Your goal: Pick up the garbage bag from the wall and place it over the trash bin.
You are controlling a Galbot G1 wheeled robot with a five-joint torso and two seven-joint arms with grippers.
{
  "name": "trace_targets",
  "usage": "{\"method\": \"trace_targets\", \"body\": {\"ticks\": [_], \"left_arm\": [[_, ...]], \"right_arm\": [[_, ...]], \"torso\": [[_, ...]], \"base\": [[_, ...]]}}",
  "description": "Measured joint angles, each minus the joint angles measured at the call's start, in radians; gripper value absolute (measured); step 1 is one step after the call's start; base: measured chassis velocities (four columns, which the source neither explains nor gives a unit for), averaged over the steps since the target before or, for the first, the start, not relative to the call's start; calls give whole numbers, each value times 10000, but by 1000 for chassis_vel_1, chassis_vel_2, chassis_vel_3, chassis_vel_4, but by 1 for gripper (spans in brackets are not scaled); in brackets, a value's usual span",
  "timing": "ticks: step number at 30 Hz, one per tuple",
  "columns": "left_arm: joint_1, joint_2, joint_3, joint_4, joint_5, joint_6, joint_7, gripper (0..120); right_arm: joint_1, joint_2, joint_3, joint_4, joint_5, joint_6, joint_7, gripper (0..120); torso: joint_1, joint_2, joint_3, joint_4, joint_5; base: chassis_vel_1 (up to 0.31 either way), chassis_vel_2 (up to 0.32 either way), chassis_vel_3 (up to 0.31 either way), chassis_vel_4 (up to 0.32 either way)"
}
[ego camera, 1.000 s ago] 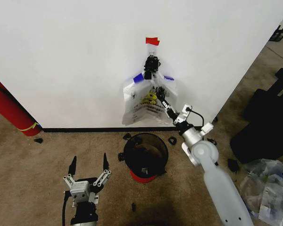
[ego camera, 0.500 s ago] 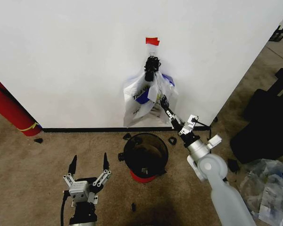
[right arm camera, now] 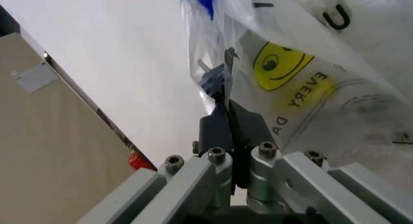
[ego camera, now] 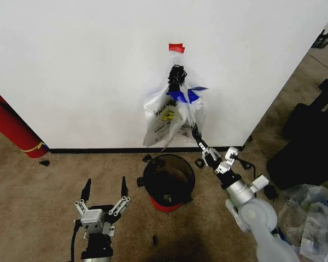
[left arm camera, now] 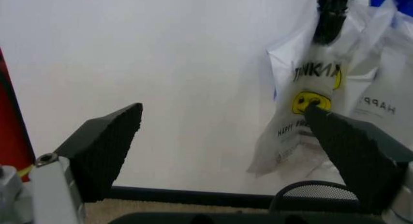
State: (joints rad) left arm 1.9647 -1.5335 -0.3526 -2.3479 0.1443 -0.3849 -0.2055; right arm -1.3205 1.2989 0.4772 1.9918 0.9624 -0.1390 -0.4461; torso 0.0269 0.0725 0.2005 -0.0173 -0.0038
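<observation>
Pulling a bag off the wall hook
Right tool [ego camera: 197, 134] pinches the garbage bag [ego camera: 177, 109] by its lower edge, tugging it toward the trash bin [ego camera: 168, 174] below; left tool [ego camera: 104, 194] waits wide open, empty

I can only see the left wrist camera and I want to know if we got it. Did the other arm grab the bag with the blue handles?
Observer: Yes. The right gripper is shut on a fold of the garbage bag, low on the side nearer that arm.
Operator: Is the bag off the wall?
Observer: No. Its top hangs from the black hook under a strip of red tape.
Operator: Where's the bin?
Observer: The trash bin stands on the carpet right below the bag, between the two arms. The left gripper is open and held up in the air, about as high as the right one.
</observation>
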Motion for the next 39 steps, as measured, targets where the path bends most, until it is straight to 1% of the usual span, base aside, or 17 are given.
{"method": "trace_targets", "body": {"ticks": [6, 12, 28, 31, 34, 39], "left_arm": [[-61, 71, 0, 36, -113, 4, 13, 99], [-104, 138, 45, 57, -181, 10, 29, 99], [-251, 155, 93, 93, -259, 55, 75, 99], [-270, 151, 87, 100, -273, 56, 78, 99], [-273, 116, 84, 109, -282, 57, 79, 99], [-259, 111, 80, 125, -290, 55, 80, 99]], "right_arm": [[-763, -23, 241, 400, -197, 258, -303, 0], [-1694, 15, 373, 851, -862, 867, -640, 0], [-3113, 279, 469, 1195, -1421, 1806, -1371, 0], [-3262, 336, 497, 1143, -1637, 2249, -1860, 0], [-3543, 355, 582, 1016, -2244, 2827, -2600, 0], [-3825, 433, 634, 964, -2395, 3270, -3007, 0]], "torso": [[0, -2, 0, 0, 0], [0, -2, 0, 0, -1], [0, -2, 0, 1, -1], [0, -1, 0, 0, -1], [0, -2, 0, 0, -1], [0, -2, 0, 0, -1]], "base": [[0, 0, 0, 0], [0, 0, 0, 0], [0, 0, 0, 0], [0, 0, 0, 0], [0, 0, 0, 0], [0, 0, 0, 0]]}}
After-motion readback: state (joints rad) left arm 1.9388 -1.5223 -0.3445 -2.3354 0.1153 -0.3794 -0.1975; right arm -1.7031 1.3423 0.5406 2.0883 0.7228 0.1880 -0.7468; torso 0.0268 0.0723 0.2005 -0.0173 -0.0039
